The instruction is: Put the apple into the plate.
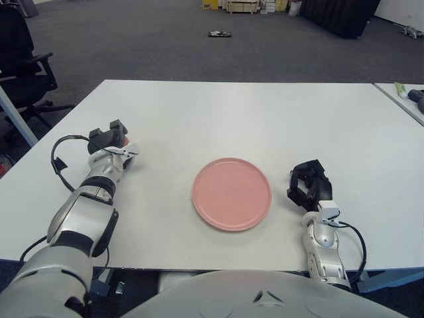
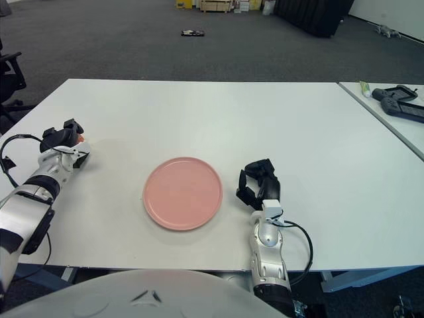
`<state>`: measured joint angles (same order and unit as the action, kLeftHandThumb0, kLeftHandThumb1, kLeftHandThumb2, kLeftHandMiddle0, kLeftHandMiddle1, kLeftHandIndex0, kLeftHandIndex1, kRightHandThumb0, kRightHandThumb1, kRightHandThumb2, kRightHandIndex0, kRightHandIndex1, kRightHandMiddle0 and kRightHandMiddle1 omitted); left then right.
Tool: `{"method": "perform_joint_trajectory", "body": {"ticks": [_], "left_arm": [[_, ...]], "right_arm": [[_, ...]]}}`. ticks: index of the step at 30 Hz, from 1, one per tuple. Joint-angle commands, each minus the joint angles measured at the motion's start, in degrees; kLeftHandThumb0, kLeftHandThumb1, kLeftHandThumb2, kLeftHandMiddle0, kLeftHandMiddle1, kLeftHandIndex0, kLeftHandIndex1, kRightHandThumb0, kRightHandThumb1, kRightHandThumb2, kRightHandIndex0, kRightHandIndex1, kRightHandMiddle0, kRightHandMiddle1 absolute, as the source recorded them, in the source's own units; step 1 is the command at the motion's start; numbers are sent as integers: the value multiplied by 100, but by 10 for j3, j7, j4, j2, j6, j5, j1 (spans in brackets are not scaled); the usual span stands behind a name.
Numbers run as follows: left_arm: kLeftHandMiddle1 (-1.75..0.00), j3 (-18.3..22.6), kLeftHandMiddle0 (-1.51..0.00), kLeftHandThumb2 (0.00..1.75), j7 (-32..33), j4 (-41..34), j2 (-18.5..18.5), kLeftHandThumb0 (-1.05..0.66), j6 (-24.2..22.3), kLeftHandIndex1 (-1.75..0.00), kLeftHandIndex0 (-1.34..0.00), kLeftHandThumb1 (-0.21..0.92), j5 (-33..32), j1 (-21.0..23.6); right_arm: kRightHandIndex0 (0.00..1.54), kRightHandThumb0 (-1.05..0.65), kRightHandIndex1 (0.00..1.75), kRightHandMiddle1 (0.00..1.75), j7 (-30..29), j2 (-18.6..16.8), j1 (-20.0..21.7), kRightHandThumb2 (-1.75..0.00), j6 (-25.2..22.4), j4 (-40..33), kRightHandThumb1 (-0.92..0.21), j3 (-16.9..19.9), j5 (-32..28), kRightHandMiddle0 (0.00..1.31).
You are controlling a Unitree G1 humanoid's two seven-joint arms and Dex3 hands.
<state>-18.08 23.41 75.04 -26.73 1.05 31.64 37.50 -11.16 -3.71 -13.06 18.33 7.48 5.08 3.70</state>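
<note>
White table point(image 1: 218, 112), matte, plain rectangular top; its far edge meets dark grey carpet point(image 1: 152, 40). A second white table point(image 2: 384, 109) stands just off the right side with a narrow gap between, carrying a dark handheld device point(image 2: 401, 106) and a small tube-like item point(image 2: 366, 87) (too small to identify).

Room: open office floor. Black swivel chair point(image 1: 23, 59) at far left beside the table corner. A small dark object point(image 1: 222, 34) lies on the carpet well beyond the table. Stacked boxes or crates point(image 1: 244, 6) and a dark bulky mass point(image 1: 338, 13) along the back.

Pink plate point(image 1: 232, 193) sits flat near the middle of the table's near half, nothing in it.

Left hand point(image 1: 108, 140) at the left part of the table, well apart from the plate. Its dark fingers point(image 1: 101, 138) are curled around the apple point(image 1: 120, 140); only a small reddish-orange sliver of the fruit shows between them. Whether the apple is lifted or touching the table cannot be told. A black cable loops off the left wrist.

Right hand point(image 1: 308, 184) shows just right of the plate, fingers curled inward, holding nothing.
</note>
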Motion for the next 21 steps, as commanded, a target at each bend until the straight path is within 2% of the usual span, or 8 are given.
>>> {"method": "perform_joint_trajectory", "body": {"ticks": [1,5,10,12,15,18,21], "left_arm": [[-163,6,-83,161,-25,30,8,0,0,-175,-63,3,-9,-40],[-158,11,-85,160,-18,24,13,0,4,-175,-65,2,-16,-37],[-135,11,-93,156,-14,21,17,0,7,-175,-74,-1,-19,-36],[-158,11,-79,160,-15,22,17,0,9,-175,-72,2,-19,-34],[-168,13,-73,162,-22,24,16,0,12,-175,-71,3,-22,-31],[-139,17,-88,158,-28,26,14,0,16,-175,-77,-1,-25,-27],[-130,19,-93,157,-27,25,15,0,18,-175,-80,-3,-26,-29]], "right_arm": [[59,-40,132,175,-1,1,-2,-100,-13,-7,-57,3,-1,41],[59,-41,134,175,-1,3,-2,-102,-11,-6,-56,3,2,42],[59,-41,135,175,-1,6,-2,-103,-15,-6,-55,2,4,43],[59,-41,135,175,-2,6,-2,-103,-17,-6,-55,3,5,43],[58,-41,135,175,-2,4,-2,-103,-18,-6,-55,3,2,43],[59,-41,136,175,-2,3,-1,-105,-17,-6,-54,4,-2,44],[60,-41,136,175,-2,3,0,-105,-17,-5,-54,4,-3,44]]}}
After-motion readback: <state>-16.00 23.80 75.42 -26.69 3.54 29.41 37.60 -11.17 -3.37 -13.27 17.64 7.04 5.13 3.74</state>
